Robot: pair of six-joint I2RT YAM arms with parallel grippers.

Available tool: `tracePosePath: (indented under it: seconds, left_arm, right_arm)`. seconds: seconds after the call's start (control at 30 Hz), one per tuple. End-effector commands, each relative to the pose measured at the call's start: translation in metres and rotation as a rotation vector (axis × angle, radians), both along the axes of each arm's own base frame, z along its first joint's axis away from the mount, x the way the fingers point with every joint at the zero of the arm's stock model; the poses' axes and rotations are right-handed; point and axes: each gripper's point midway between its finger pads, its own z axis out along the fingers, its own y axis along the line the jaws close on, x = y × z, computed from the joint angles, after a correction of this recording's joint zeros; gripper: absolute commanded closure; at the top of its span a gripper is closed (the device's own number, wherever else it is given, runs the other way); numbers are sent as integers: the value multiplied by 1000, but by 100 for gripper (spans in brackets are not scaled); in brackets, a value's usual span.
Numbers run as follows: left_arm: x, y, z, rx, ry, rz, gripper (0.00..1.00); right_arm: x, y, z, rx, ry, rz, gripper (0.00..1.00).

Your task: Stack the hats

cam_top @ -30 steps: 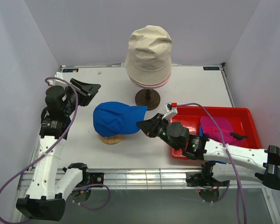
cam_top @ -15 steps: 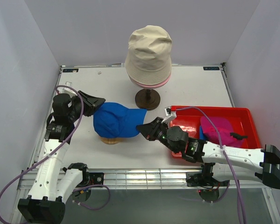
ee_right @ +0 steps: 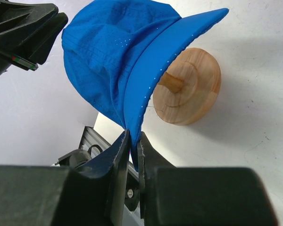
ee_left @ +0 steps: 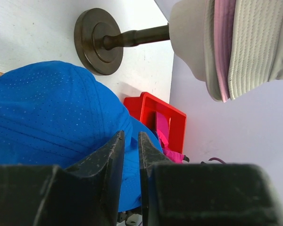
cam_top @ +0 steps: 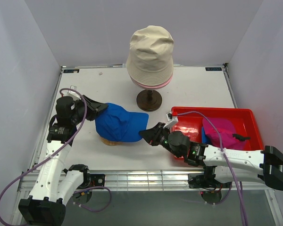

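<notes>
The bright blue cap (cam_top: 117, 123) sits on the round wooden hat block (cam_top: 111, 141) left of the middle. My right gripper (cam_top: 144, 134) is shut on the tip of its brim (ee_right: 146, 94). My left gripper (cam_top: 98, 109) rests at the cap's back left, its jaws nearly together with only a thin see-through gap, over the crown (ee_left: 47, 108). The beige bucket hat (cam_top: 150, 49) sits over the light pink bucket hat (cam_top: 153, 84) on the mannequin head. The magenta cap (cam_top: 218, 131) lies in the red tray (cam_top: 191, 115).
The mannequin's dark stand base (cam_top: 149, 100) is just behind the blue cap's brim. The red tray fills the near right. White walls close in the left, the back and the right.
My left gripper has swung down and right from above the table onto the cap's back. My right gripper has stayed on the brim and drawn slightly nearer; the cap shifted a little.
</notes>
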Motion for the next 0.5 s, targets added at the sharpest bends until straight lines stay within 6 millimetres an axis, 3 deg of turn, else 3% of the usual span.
tracePosePath:
  seconds: [0.0,0.47]
  left_arm:
    - [-2,-2,-2,22,-9,-22,72]
    - [2,-2,-1,44,-15,-39,72]
  right_arm:
    - [-3,-2,-8,-18,0,-2,83]
    - [-7,-10,-31,-138,70,-15,62]
